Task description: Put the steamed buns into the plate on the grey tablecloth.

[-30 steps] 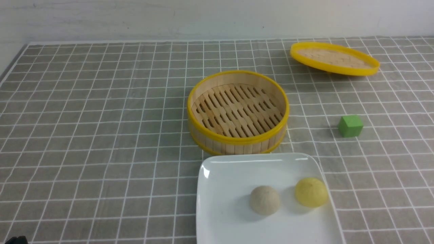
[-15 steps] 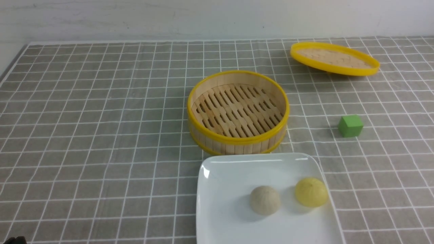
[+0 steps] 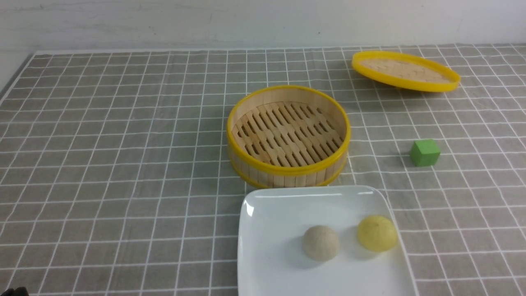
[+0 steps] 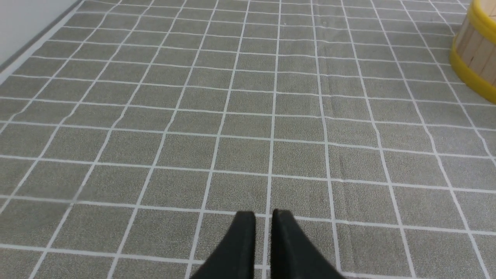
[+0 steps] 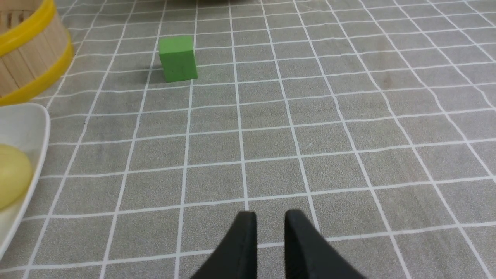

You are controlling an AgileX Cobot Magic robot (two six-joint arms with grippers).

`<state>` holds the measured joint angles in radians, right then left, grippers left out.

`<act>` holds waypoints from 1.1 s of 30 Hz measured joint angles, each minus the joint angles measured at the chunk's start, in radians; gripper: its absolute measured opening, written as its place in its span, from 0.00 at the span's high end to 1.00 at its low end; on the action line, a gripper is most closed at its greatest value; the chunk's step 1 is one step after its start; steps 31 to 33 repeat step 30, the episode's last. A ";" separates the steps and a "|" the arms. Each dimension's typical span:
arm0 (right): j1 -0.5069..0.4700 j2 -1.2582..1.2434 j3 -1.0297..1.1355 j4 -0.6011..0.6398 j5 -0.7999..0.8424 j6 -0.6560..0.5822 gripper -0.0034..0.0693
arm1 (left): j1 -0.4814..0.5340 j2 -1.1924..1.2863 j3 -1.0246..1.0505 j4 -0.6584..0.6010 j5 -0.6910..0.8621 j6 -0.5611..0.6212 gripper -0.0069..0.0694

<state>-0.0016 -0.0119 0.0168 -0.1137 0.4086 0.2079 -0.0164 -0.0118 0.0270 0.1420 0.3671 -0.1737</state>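
Both steamed buns rest on the white square plate (image 3: 263, 205) on the grey tablecloth (image 3: 123, 164): the beige one (image 3: 321, 242) near the middle, the yellow one (image 3: 377, 233) by the right rim. The right wrist view catches the plate's corner (image 5: 23, 120) and the yellow bun (image 5: 11, 174). My right gripper (image 5: 270, 214) hovers over bare cloth to the right of the plate, open a little and empty. Over bare cloth left of the steamer, my left gripper (image 4: 264, 214) has its jaws almost together with nothing between them.
An empty yellow-rimmed bamboo steamer (image 3: 288, 135) stands just behind the plate. Its lid (image 3: 404, 70) lies at the back right. A green cube (image 3: 424, 152) sits to the right of the steamer, ahead of my right gripper.
In the front view, the dark piece of my left arm at the lower left corner has barely moved. The buns, plate and steamer have not moved.
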 joint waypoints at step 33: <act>0.000 0.000 0.000 0.000 0.000 0.000 0.71 | 0.000 0.000 -0.001 0.004 0.002 0.000 0.74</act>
